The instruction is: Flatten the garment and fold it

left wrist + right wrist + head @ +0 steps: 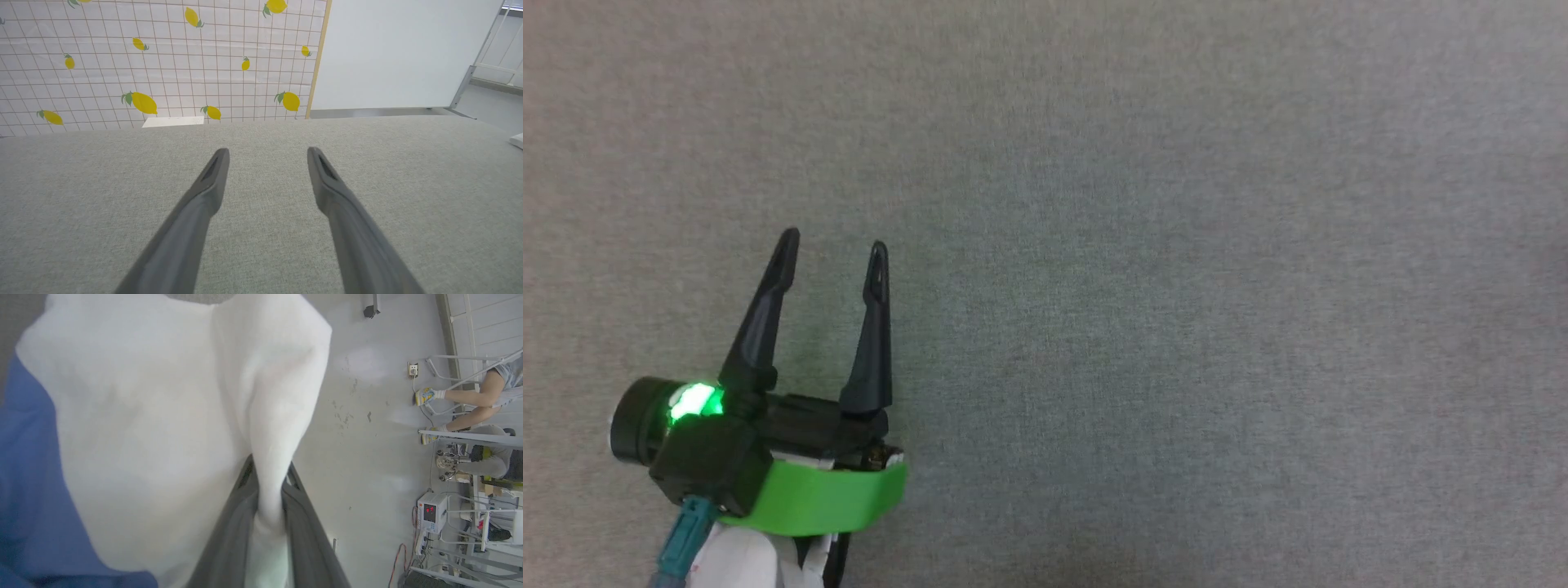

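Note:
My right gripper [267, 473] is shut on a pinched fold of the garment [143, 416], a white cloth with a royal-blue part [28, 498] at the left of the right wrist view; the cloth hangs away from the fingers [229, 535] over a pale floor. My left gripper [833, 245] stands open at the lower left of the head view, fingers pointing up over the bare grey tabletop [1176, 286]. In the left wrist view the left gripper [267, 153] has nothing between its fingers and hovers low over the same grey surface [81, 204].
Beyond the table's far edge hang a lemon-print grid cloth [163, 61] and a white panel [400, 53]. A small white box [173, 121] sits at that far edge. In the right wrist view a person's legs [461, 398] and equipment with cables [433, 514] stand off to the side.

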Available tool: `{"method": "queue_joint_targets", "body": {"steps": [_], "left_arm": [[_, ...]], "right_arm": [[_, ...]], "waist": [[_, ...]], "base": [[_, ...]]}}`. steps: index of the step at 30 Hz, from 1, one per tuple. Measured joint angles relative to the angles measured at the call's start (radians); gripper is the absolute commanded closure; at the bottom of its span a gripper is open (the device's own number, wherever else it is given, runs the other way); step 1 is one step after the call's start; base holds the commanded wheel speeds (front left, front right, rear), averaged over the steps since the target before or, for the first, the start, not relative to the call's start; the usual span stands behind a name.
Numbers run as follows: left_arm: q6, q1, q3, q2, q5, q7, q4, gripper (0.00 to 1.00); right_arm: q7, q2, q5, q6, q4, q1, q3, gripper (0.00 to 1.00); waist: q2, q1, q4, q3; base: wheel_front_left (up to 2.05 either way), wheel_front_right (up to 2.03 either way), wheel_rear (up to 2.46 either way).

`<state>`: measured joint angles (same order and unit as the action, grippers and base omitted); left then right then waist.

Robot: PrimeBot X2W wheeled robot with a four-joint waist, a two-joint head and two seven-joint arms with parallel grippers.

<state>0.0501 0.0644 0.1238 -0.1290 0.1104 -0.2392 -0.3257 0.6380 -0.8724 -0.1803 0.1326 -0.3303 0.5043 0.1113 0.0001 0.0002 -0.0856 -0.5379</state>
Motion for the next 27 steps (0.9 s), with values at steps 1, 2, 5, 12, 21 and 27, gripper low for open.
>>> {"method": "queue_joint_targets", "body": {"steps": [1,2,5,12,21,27], "left_arm": [[0.0,0.003,-0.002,-0.001,-0.002,0.0,-0.006,0.0],[0.0,0.006,-0.002,-0.002,-0.004,0.0,-0.01,0.0],[-0.008,0.016,-0.005,-0.005,-0.005,0.0,-0.018,0.0],[-0.025,0.035,-0.013,-0.001,-0.001,-0.004,-0.046,0.0],[-0.031,0.03,-0.016,-0.004,0.001,-0.009,-0.031,0.0],[-0.053,-0.005,-0.026,-0.002,0.006,-0.009,-0.007,0.0]], "right_arm": [[-0.005,-0.008,0.006,0.0,-0.007,0.003,0.007,1.0],[-0.008,-0.011,0.01,0.0,-0.012,0.006,0.013,1.0],[-0.026,-0.015,0.023,0.0,-0.032,0.015,0.025,1.0],[-0.06,0.002,0.07,0.0,-0.08,0.049,0.038,0.0],[-0.113,0.023,0.106,0.0,-0.16,0.07,0.021,0.0],[-0.156,0.049,0.11,0.0,-0.212,0.069,0.017,0.0]], "waist": [[0.0,0.0,0.0,-0.015],[0.0,0.0,0.001,-0.027],[0.0,0.0,0.003,-0.066],[0.0,0.0,0.015,-0.113],[0.0,-0.0001,0.018,-0.05],[0.0,-0.0001,0.019,0.032]], "base": [[0.0,0.0,0.0],[0.0,0.0,0.0],[0.0,0.0,0.0],[0.0,0.0,0.0],[0.0,0.0,0.0],[0.0,0.0,0.0]]}}
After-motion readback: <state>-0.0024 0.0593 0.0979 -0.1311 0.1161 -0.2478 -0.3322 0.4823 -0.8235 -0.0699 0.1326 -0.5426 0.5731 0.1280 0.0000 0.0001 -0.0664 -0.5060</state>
